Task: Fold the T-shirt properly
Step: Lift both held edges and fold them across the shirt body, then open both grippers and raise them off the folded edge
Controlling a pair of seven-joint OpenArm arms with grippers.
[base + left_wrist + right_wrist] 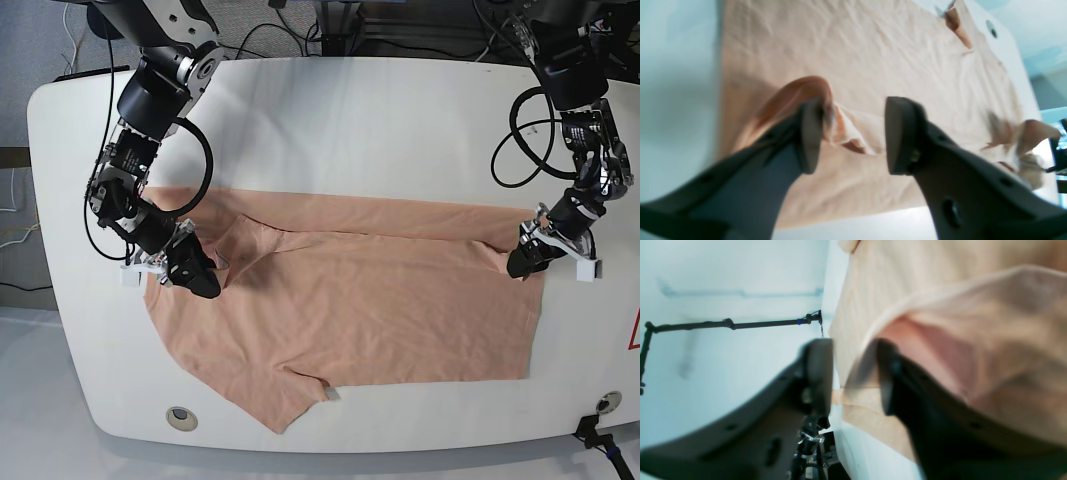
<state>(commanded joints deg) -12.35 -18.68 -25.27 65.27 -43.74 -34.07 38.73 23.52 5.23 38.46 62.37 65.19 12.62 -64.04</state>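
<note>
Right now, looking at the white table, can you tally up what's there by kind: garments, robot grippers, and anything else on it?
Peach-pink cotton T-shirts: 1
Black robot grippers: 2, the left gripper and the right gripper
White tables: 1
Round holes in the table: 2, one near the front left edge, one near the front right edge
Total: 6

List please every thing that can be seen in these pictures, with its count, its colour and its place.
T-shirt: one, peach-pink, spread flat across the table, top edge partly folded over.
Table: one, white, under the T-shirt.
Cables: several, black, behind the table's far edge.
Left end effector: one, black, at the T-shirt's edge on the base view's right, open around a raised fold.
Right end effector: one, black, at the opposite edge, open, cloth draped on one finger.
</note>
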